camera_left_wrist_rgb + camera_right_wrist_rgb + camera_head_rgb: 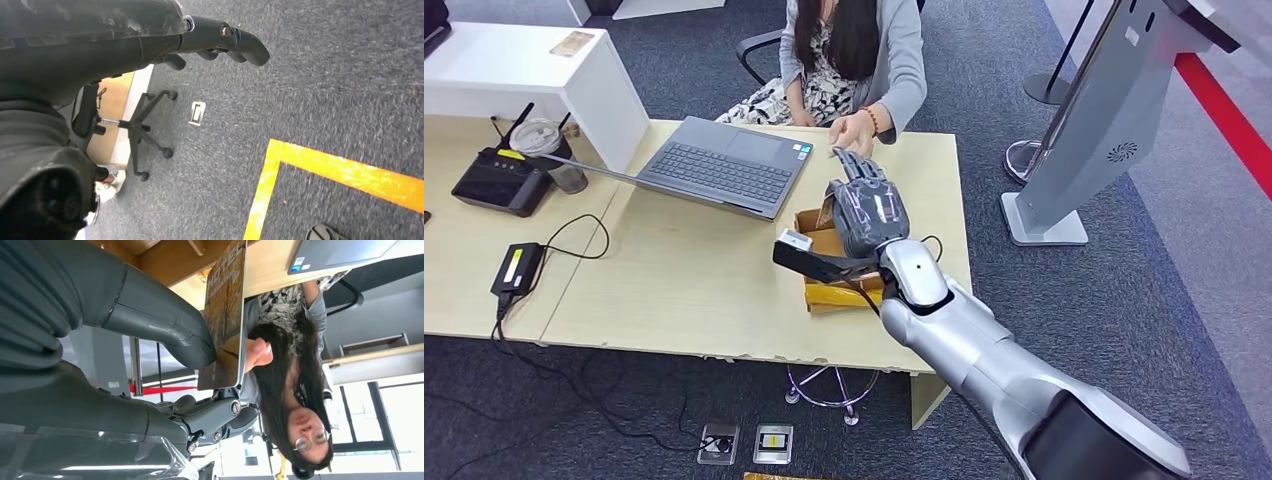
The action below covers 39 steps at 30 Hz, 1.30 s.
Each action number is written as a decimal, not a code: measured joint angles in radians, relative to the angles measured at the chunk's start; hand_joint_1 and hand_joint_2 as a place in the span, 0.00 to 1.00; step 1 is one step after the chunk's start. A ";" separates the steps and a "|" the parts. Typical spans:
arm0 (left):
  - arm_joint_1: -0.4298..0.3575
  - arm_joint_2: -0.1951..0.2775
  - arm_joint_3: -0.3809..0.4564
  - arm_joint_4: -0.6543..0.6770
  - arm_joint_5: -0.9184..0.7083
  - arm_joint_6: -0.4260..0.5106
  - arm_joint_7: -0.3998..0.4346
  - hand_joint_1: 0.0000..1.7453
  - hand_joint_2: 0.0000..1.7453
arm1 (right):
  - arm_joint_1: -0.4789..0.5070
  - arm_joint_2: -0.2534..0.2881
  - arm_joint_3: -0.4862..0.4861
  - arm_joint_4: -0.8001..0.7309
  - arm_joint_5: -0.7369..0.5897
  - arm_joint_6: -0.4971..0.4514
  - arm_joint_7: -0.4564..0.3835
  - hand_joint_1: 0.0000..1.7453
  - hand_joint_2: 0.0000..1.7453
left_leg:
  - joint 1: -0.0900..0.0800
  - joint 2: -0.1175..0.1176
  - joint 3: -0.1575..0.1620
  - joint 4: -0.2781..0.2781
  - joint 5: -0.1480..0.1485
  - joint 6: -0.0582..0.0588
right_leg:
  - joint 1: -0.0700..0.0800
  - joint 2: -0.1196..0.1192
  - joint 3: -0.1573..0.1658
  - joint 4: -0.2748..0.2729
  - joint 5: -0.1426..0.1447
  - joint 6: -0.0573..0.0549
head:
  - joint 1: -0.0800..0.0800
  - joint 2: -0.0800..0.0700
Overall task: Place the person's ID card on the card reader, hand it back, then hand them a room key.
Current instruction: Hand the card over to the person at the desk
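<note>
My right hand (869, 205) reaches out over the far side of the wooden desk (684, 280) toward a seated person. It pinches a brown room key card (226, 315) printed "HOTEL" between the thumb (165, 322) and the fingers. The person's hand (856, 130) is stretched out to it, and their fingers (257, 352) are near the card's far face. My left hand (220, 42) hangs over the carpet with loosely bent fingers and nothing in it. A small black box with a yellow label (519, 268) lies cabled at the desk's left.
An open cardboard box (824, 275) with yellow contents sits under my right forearm. An open laptop (724, 165) lies left of my hand, a black device with antennas (502, 180) and a plastic cup (549, 150) farther left. A grey kiosk (1094, 130) stands on the right.
</note>
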 joint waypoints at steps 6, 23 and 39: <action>0.002 0.003 0.001 -0.004 0.005 -0.002 -0.006 0.00 0.00 | -0.030 0.040 -0.011 0.051 -0.002 -0.002 -0.002 1.00 1.00 | 0.000 0.000 0.000 0.000 0.000 0.000 | 0.000 0.000 0.000 0.000 0.000 0.000 | 0.000 0.000; 0.006 0.005 0.016 -0.010 0.009 -0.001 -0.013 0.00 0.00 | -0.055 0.108 -0.019 0.162 0.011 -0.003 0.009 0.68 1.00 | 0.000 0.000 0.000 0.000 0.000 0.000 | 0.000 0.000 0.000 0.000 0.000 0.000 | 0.000 0.000; 0.006 0.005 0.017 -0.015 0.007 0.005 0.004 0.00 0.00 | -0.060 0.134 -0.018 0.222 0.058 -0.021 0.039 0.00 0.00 | 0.000 0.000 0.000 0.000 0.000 0.000 | 0.000 0.000 0.000 0.000 0.000 0.000 | 0.000 0.000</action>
